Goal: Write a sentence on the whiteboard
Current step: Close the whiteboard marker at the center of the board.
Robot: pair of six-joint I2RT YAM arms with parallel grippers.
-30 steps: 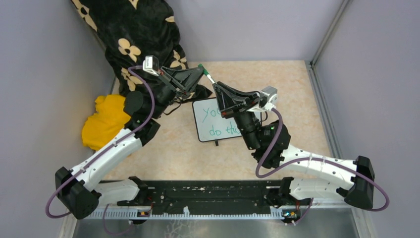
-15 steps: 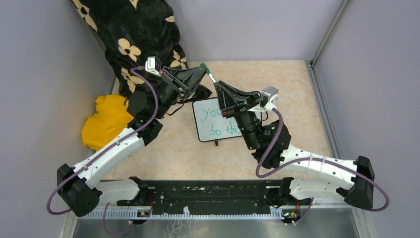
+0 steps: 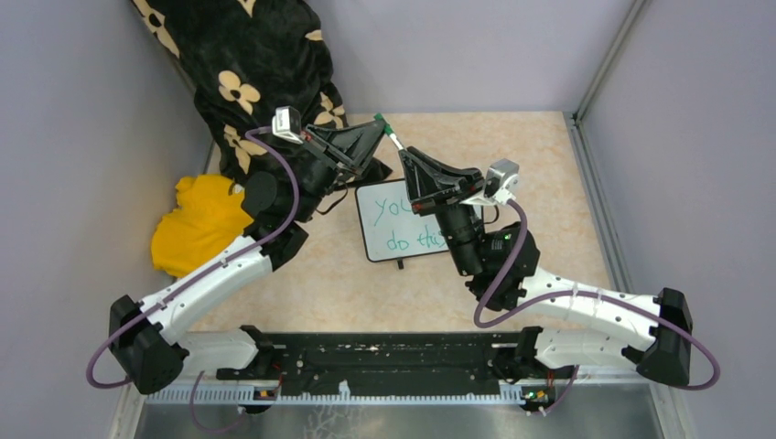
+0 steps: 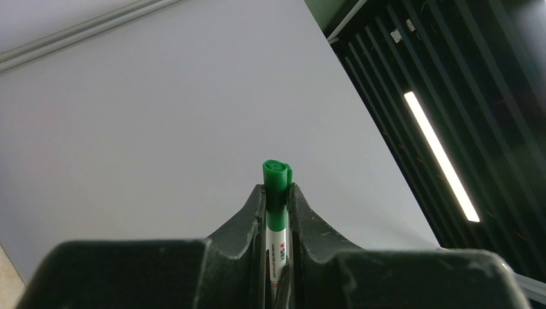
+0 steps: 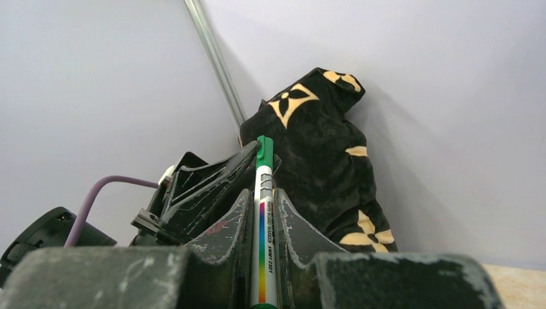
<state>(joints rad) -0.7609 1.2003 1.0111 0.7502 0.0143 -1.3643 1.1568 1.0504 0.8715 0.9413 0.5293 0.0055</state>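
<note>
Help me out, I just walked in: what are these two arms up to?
Both arms hold a green-and-white marker in the air between them, beyond the whiteboard. The left gripper is shut on its green end, the right gripper on the white barrel. The marker is clear of the board. Green writing on the board reads "you" and "do thi"; the right arm hides the rest.

You see the black-framed whiteboard (image 3: 375, 229) lying mid-counter (image 3: 549, 183); its green two-line sentence (image 3: 393, 208) is partly hidden.
</note>
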